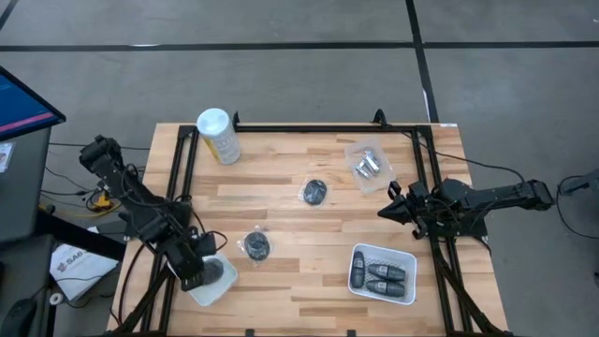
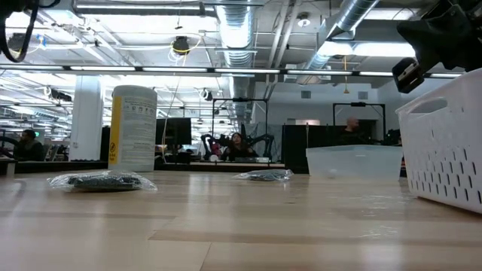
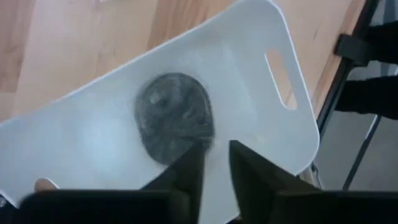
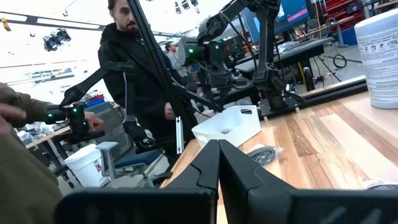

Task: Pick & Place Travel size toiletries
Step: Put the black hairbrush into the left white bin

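Note:
A dark round disc (image 3: pixel 174 118) in a clear wrapper lies in a white tray (image 1: pixel 208 284) at the table's near left corner. My left gripper (image 3: pixel 215 163) hangs right over it, open by a narrow gap. Two more wrapped discs (image 1: pixel 315 192) (image 1: pixel 256 245) rest flat on the wood. Dark grey capsules (image 1: pixel 386 274) lie in a white basket (image 1: pixel 406 255). Shiny silver pieces (image 1: pixel 366 166) sit in a clear container. My right gripper (image 4: pixel 218 155) is shut and hovers at the table's right side (image 1: pixel 388 212), touching nothing. My left gripper points down at the tray from above. One fingertip (image 3: pixel 194 158) overlaps the edge of the disc (image 3: pixel 198 144) nearest it in the left wrist view. I cannot tell whether it touches the disc or its wrapper.
A tall pale-yellow canister with a white lid (image 1: pixel 217 136) stands at the far left of the table. A black frame (image 1: pixel 309 126) runs along the table's far, left and right edges. People (image 4: pixel 134 68) stand beyond the left side. Bare wood lies in the table's middle.

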`<state>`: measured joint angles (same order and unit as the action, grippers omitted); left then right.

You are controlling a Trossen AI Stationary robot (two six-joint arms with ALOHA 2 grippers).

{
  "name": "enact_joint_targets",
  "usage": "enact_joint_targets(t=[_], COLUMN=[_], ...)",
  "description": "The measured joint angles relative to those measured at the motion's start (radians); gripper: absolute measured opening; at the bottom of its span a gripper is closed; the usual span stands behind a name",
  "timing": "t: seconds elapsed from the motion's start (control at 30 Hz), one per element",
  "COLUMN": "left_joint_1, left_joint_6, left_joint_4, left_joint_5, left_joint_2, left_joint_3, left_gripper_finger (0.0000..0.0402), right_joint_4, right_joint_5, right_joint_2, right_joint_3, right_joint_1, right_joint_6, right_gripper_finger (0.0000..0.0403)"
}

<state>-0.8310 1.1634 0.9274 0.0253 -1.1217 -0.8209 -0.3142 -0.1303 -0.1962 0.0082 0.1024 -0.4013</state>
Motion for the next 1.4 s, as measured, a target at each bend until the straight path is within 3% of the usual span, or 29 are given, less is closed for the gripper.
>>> enact_joint_targets(t=[0.13, 0.23, 0.47, 0.57, 0.87, 1.13, 1.4], left_joint_1=[0.0, 0.016, 0.164, 0.249, 0.523, 0.539, 0.54], left_joint_6=[-0.004, 0.008, -0.144, -0.285, -0.451, -0.476, -0.448], left_joint_4=[-0.005, -0.038, -0.311, -0.424, -0.447, -0.445, -0.459], left_joint_5=[-0.014, 0.031, 0.265, 0.342, 0.345, 0.296, 0.275], left_joint_2=[0.0, 0.0, 0.0, -0.006, -0.184, -0.405, -0.539], left_joint_3=[0.0, 0.0, 0.0, -0.001, -0.002, -0.001, -0.001], left_gripper_finger=[0.0136, 0.0186, 0.0253, 0.0263, 0.0266, 0.0266, 0.0266], right_joint_4=[0.0, 0.0, 0.0, 0.0, -0.003, -0.002, -0.001], right_joint_5=[0.0, 0.0, 0.0, 0.0, 0.0, 0.0, 0.0], right_joint_2=[0.0, 0.0, 0.0, 0.0, 0.0, 0.0, 0.0], right_joint_3=[0.0, 0.0, 0.0, 0.0, 0.0, 0.0, 0.0], right_joint_1=[0.0, 0.0, 0.0, 0.0, 0.0, 0.0, 0.0], right_joint_6=[0.0, 0.0, 0.0, 0.0, 0.0, 0.0, 0.0], right_gripper_finger=[0.0, 0.0, 0.0, 0.0, 0.0, 0.0, 0.0])
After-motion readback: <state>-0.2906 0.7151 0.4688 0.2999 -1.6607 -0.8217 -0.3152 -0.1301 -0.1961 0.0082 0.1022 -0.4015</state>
